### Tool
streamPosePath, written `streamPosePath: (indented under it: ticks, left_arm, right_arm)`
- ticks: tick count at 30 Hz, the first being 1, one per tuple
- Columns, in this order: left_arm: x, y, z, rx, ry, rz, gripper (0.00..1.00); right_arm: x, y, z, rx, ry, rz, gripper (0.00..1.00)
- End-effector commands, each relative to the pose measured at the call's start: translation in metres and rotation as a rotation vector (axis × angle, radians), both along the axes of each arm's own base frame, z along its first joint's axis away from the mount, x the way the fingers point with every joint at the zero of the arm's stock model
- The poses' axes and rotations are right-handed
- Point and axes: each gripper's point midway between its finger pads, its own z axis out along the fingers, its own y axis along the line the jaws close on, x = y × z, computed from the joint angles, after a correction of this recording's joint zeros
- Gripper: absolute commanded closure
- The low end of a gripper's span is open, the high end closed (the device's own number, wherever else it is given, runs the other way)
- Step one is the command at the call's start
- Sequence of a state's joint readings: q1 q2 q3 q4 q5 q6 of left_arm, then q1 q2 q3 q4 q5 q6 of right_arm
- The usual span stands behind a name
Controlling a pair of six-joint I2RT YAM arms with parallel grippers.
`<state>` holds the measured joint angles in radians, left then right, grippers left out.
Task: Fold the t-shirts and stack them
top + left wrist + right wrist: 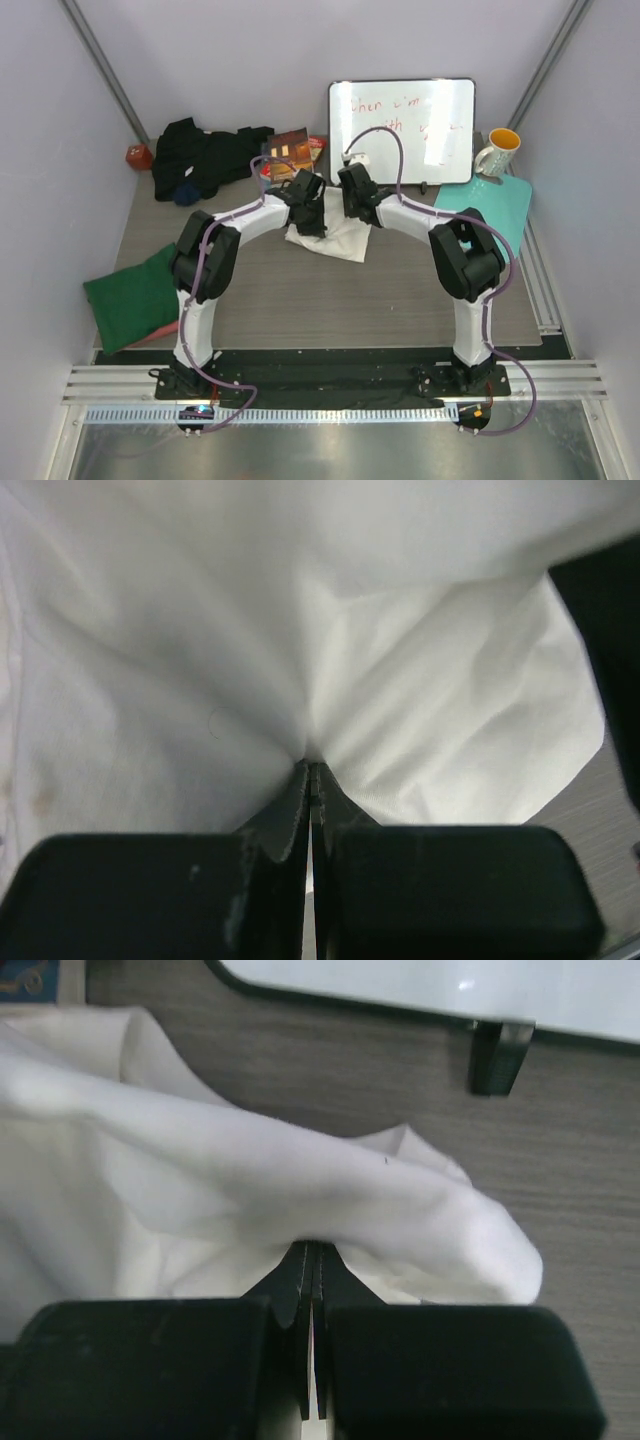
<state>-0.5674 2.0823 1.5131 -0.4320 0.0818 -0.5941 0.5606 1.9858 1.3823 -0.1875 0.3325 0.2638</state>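
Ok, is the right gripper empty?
No, the right gripper is pinched shut on a fold of the white shirt.

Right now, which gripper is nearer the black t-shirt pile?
Left. The left gripper, shut on the white t-shirt, is right of the black t-shirt pile; the right gripper, farther right.

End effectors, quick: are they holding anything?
Left end effector: closed on the soft white cloth t-shirt.
Right end effector: closed on the same t-shirt.
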Motion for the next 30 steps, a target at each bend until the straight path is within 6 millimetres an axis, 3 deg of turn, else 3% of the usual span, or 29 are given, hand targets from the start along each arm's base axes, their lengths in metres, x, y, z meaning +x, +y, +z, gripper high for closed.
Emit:
streamPosePath:
  ticks: [1,4,9,15,21,23,26,27,28,30]
  left_arm:
    - [-0.049,0.044,-0.046,0.175,0.149,0.017,1.0]
    - [-0.061,0.047,-0.049,0.181,0.159,0.021,1.0]
    - [-0.087,0.046,-0.045,0.188,0.17,-0.01,1.0]
    - [-0.118,0.049,-0.036,0.201,0.16,-0.024,1.0]
    - [-0.148,0.053,-0.022,0.186,0.151,-0.037,1.0]
    - [-0.156,0.051,-0.015,0.169,0.145,-0.047,1.0]
    - [-0.164,0.054,-0.003,0.161,0.128,-0.044,1.0]
    - [-0.163,0.055,0.003,0.157,0.113,-0.039,1.0]
    - [-0.163,0.058,0.009,0.166,0.102,-0.026,1.0]
    - [-0.149,0.06,0.034,0.156,0.02,0.002,0.89]
  right_arm:
    - [0.041,0.01,0.035,0.011,-0.125,-0.014,0.99]
    - [0.051,0.015,0.04,0.005,-0.132,0.001,0.99]
    - [0.053,0.017,0.029,-0.011,-0.104,0.018,0.99]
    - [0.041,0.016,0.017,0.006,-0.064,0.023,0.99]
    - [0.013,0.016,-0.003,0.061,0.006,0.044,0.99]
    - [0.006,0.019,0.0,0.092,0.016,0.067,0.99]
    - [-0.013,0.018,0.034,0.116,-0.032,0.095,0.99]
    - [-0.023,0.013,0.036,0.106,-0.033,0.096,0.97]
    - [-0.028,0.011,0.069,0.128,-0.094,0.096,0.92]
    - [-0.041,0.006,0.089,0.12,-0.125,0.098,0.81]
